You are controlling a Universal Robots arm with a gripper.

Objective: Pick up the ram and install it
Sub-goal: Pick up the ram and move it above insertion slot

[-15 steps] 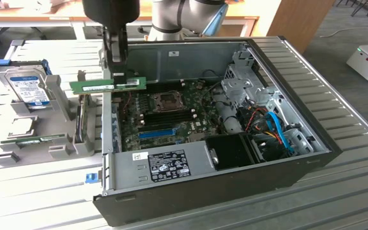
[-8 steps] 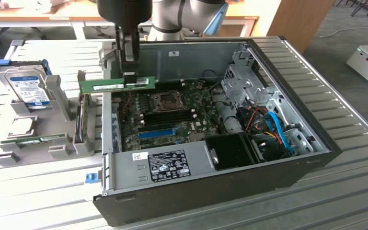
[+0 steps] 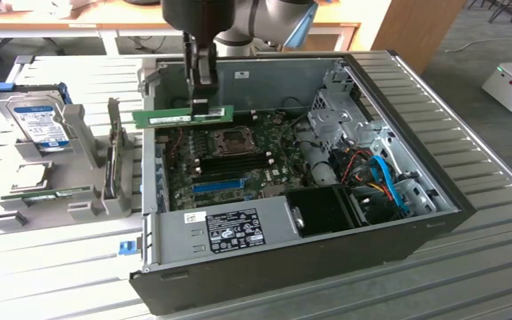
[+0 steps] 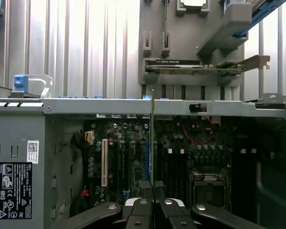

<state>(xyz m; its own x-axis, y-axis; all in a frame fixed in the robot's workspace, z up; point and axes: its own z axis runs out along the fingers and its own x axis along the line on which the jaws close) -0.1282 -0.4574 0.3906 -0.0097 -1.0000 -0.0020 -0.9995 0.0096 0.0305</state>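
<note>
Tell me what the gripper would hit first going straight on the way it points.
The gripper is shut on the ram, so the ram's outer end would likely meet the case's side rim first; the exact spot is unclear.

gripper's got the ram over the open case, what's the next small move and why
Probably move it sideways, further into the case, to clear the rim and get over the black memory slots: the gripper holds the ram above the motherboard, roughly parallel to those slots, not yet seated.
</note>
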